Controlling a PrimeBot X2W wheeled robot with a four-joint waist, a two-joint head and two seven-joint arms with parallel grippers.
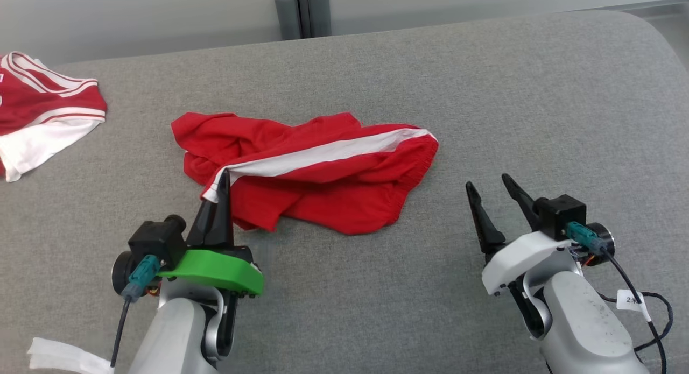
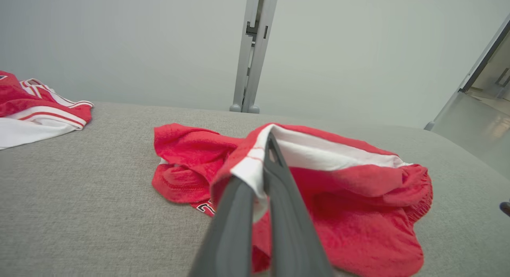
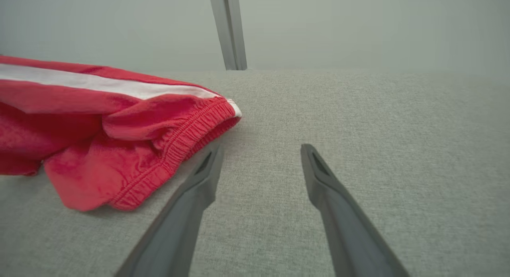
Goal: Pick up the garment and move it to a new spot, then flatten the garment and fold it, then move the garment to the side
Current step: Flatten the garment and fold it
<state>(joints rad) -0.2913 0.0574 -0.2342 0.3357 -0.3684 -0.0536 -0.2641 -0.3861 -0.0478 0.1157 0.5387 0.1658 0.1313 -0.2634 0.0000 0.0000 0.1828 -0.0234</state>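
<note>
Since L hand is pinched shut on the shorts' white-stripe corner, pickup is the step in hand. Rest of shorts lies crumpled ahead & to its right. R hand gapes empty, waistband just ahead-left of it. Next, prob.: lift clear, carry to new spot.

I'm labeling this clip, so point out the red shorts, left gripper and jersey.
red shorts (image 1: pixel 334 196): head view, red fabric below the white stripe.
left gripper (image 1: pixel 224 176): head view, fingertips shut on the stripe's end.
red and white jersey (image 1: pixel 37 100): head view, red panel.
</note>
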